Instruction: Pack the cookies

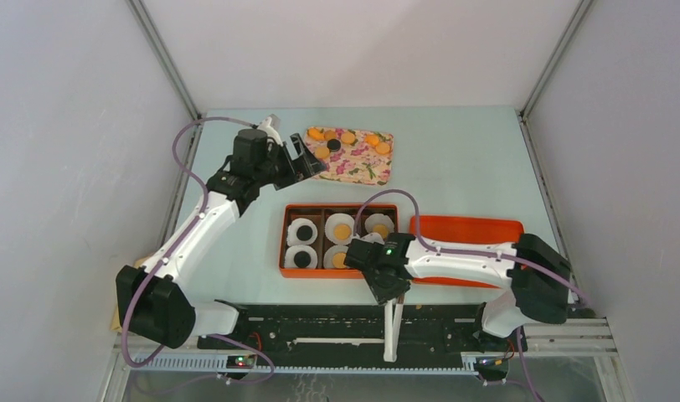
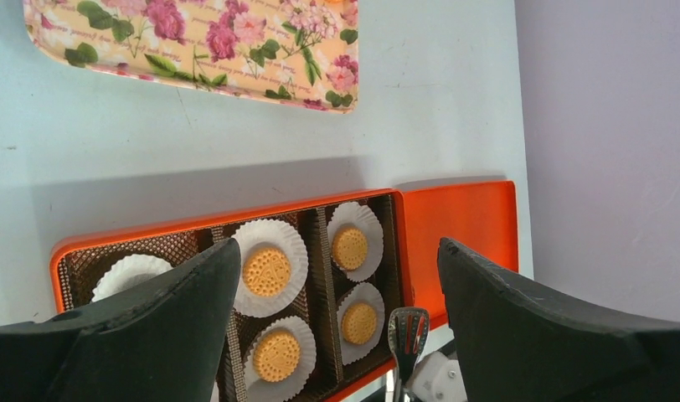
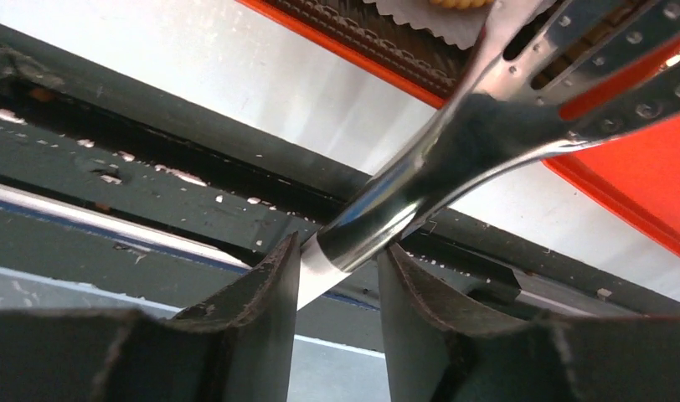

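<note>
Cookies [image 1: 342,228]: six sit in the orange box [image 1: 285,243], two per compartment, each on a white paper liner [image 2: 280,236]. There are two black in the left column and tan in the middle and right columns. In the top view the right gripper [image 3: 337,255] covers the near-right spot; the left wrist view shows a tan cookie there. The liners presumably keep the pieces apart and centred.

More cookies lie loose on the floral tray [image 1: 366,167] beyond the box's far edge: several tan and one black. Judgement: this is the supply stock, and the box looks full.

Right gripper: over the box's near-right corner, fingers closed on the middle of metal tongs [image 3: 487,126], near the heads. The tongs' heads point toward the box. Holding the middle probably lets the tips reach into a compartment while the gripper body stays outside it. I cannot tell whether the tips carry anything.

Orange lid [image 1: 466,229] (assumed to be the lid): flat on the worktop [image 1: 454,151], just right of the box and parallel to it, handy for closing.

Left gripper [image 1: 310,165]: jaws spread wide, nothing between them. It hovers beyond the box's far-left corner at the tray's left edge, probably parked clear of the tongs.
</note>
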Controlling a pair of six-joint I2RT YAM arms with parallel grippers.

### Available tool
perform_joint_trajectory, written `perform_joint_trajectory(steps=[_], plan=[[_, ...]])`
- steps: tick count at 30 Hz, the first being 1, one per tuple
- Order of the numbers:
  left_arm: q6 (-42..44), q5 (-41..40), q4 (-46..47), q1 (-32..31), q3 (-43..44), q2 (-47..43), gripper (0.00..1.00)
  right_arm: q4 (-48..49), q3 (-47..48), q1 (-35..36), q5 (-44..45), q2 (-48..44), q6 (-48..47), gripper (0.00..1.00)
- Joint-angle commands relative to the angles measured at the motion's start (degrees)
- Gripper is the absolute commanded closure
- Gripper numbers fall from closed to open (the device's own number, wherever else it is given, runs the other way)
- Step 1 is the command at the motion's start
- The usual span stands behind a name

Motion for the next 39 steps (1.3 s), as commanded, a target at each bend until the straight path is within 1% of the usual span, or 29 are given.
perform_joint_trajectory(steps=[1,5,7,11,17,20,22,24,27,30,33,34,35,39], plan=[[-0.4,1.2,1.6,-0.3,-1.8,-1.2,0.08,3.9,0.1,0.5,-1.9,4.4,-0.1,0.58],[-0.4,1.4,1.6,-0.4,-2.3,-1.2,0.08,3.0,-0.7,0.6,-0.1,5.5,1.7,0.74],[-0.5,1.6,1.7,-0.3,-2.2,-0.9,0.08,1.8,-0.7,0.6,1.0,4.8,2.5,0.87],[-1.2,3.3,2.6,-0.3,-2.2,0.1,0.08,-0.7,-0.6,0.8,1.4,1.7,4.0,0.99],[-1.6,4.3,3.4,-0.6,-2.4,0.5,0.08,-5.5,2.4,0.6,4.4,-4.7,6.8,1.0],[-1.6,4.3,3.4,-0.7,-2.4,0.2,0.08,-8.2,5.5,-1.7,7.6,-6.1,6.2,1.0],[-1.4,3.9,3.3,-0.7,-2.4,-0.3,0.08,-9.5,8.3,-4.4,10.3,-6.7,4.2,1.0],[-1.1,2.3,2.8,-0.8,-2.2,-1.4,0.08,-8.9,12.1,-9.3,11.8,-6.8,0.5,1.0],[0.0,-2.2,1.0,-1.7,-1.2,-3.4,0.09,-3.6,18.3,-18.7,12.0,-4.8,-6.9,1.0],[2.7,-8.0,-2.1,-3.6,1.2,-5.8,0.09,-0.1,28.6,-30.0,11.8,2.4,-14.0,1.0],[4.2,-10.7,-3.3,-4.7,2.7,-8.0,0.08,0.2,44.0,-40.1,8.5,15.1,-19.1,1.0],[4.4,-10.9,-3.3,-4.8,2.7,-8.6,0.08,-1.0,51.0,-42.7,7.8,19.9,-20.0,1.0],[4.5,-11.1,-3.2,-4.9,2.8,-9.0,0.08,-3.0,59.0,-45.4,7.3,27.9,-20.9,1.0],[5.1,-12.6,-3.5,-4.9,2.4,-9.6,0.08,-12.3,94.4,-51.3,6.0,51.9,-23.3,1.0]])
